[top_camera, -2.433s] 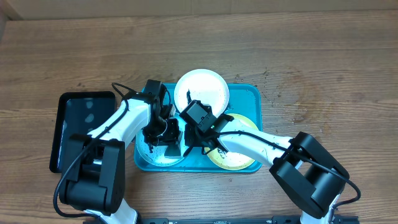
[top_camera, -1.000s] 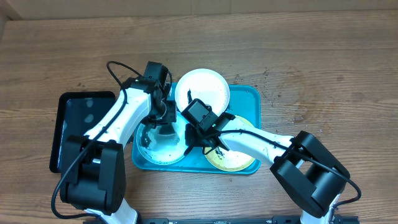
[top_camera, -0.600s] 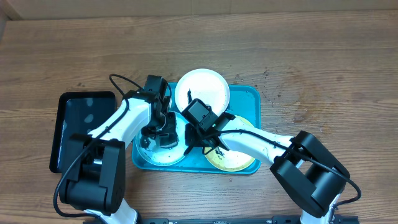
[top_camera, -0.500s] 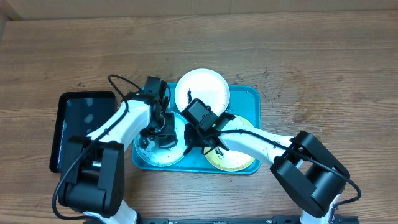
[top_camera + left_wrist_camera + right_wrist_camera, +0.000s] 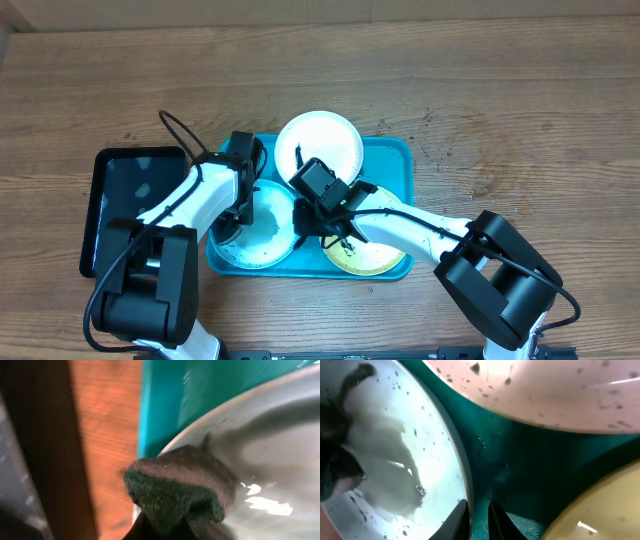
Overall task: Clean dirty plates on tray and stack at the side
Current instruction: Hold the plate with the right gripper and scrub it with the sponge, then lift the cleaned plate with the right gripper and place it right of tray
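On the turquoise tray (image 5: pixel 395 160) lie three plates: white (image 5: pixel 320 145) at the back, light blue (image 5: pixel 262 232) front left, yellow-green (image 5: pixel 372 252) front right. My left gripper (image 5: pixel 230 214) (image 5: pixel 162 531) is shut on a dark green sponge (image 5: pixel 175 487), which presses on the left rim of the light blue plate (image 5: pixel 270 445). My right gripper (image 5: pixel 300 228) (image 5: pixel 477 521) has one finger inside and one outside the right rim of the light blue plate (image 5: pixel 395 460), closing on it. That plate is wet, with dark specks. The white plate (image 5: pixel 545 390) carries black specks too.
A smaller black tray (image 5: pixel 135 205) lies on the wooden table (image 5: pixel 520 110) just left of the turquoise tray. The yellow-green plate (image 5: pixel 612 510) sits close to the right of my right fingers. Both arms cross over the tray's front half.
My left gripper has carried the sponge from the middle of the light blue plate to its left rim. The tray and plates have slid slightly left. The right gripper holds its place.
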Available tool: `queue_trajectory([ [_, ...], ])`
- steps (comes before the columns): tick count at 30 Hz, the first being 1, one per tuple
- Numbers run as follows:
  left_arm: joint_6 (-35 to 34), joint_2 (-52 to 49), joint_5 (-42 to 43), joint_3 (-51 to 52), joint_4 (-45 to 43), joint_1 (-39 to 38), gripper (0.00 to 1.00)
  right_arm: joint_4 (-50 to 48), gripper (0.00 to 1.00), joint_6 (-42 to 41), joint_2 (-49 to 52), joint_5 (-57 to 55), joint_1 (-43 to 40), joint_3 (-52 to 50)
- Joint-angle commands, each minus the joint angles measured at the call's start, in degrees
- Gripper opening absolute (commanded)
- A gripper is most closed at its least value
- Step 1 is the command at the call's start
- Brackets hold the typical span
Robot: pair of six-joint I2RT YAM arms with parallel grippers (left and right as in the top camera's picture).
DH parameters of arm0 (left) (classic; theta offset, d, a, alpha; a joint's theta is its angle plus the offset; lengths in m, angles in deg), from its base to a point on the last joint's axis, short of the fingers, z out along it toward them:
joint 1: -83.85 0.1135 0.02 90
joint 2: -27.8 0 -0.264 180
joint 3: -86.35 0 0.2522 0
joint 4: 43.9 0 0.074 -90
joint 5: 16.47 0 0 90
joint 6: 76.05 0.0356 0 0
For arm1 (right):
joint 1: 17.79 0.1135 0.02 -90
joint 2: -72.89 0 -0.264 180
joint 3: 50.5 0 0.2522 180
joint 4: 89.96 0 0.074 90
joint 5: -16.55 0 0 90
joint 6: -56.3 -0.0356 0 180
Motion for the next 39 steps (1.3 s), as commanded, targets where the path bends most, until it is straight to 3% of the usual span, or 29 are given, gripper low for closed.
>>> queue_trajectory([
  [1, -8.04, -1.01, -12.46, -3.67, 3.87, 1.46, 0.04, 1.33, 0.08, 1.84, 0.57, -1.66, -0.57, -0.26],
  [2, -9.51, -0.74, -11.91, -4.92, 4.85, 1.46, 0.04, 1.49, 0.04, 2.19, 0.55, -1.68, -0.57, -0.02],
  [12, -9.77, 8.35, 11.96, -15.04, 5.53, 3.65, 0.04, 6.21, 0.04, 6.91, -3.41, -2.69, -0.52, 5.31],
  [18, -9.01, 14.12, 12.83, -15.63, 5.55, 12.48, 0.04, 13.49, 0.04, 8.50, -3.96, -7.45, -0.52, 12.44],
  [29, -10.49, 12.85, 22.03, -15.45, 4.94, 29.53, 0.04, 28.48, 0.04, 15.67, -3.96, -23.47, 0.35, 27.91],
  [39, -10.29, 6.45, 21.68, -14.82, 2.32, 32.79, 0.04, 37.44, 0.04, 22.29, -3.96, -44.87, 9.81, 34.34],
])
